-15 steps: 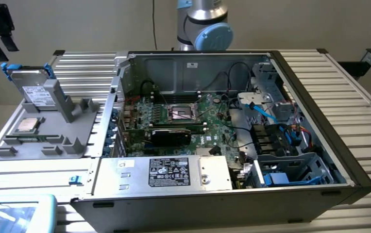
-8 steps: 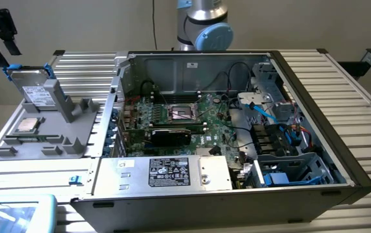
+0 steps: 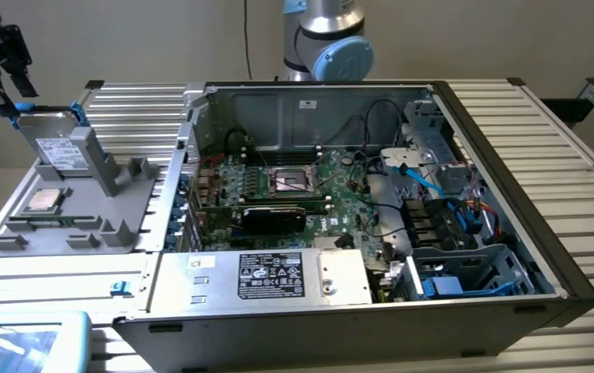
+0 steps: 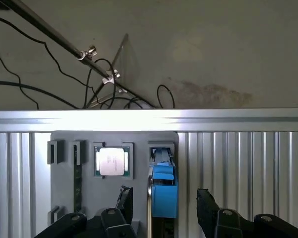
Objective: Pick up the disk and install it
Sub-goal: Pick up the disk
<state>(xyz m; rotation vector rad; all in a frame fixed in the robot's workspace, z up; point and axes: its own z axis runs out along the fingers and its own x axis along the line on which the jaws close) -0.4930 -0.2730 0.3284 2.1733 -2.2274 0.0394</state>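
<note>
Blue-framed disk [image 4: 164,181] stands on edge just beneath the open claw [image 4: 163,198], its thin edge lined up between the spread fingers [image 4: 124,203], untouched.

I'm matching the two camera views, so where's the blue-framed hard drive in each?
Exterior view: the hard drive stands upright in the grey fixture, on the exterior view's left.
Wrist view: the hard drive shows edge-on, blue carrier facing the camera.
Shared landmark: the silver CPU chip beside it on the fixture.
</note>
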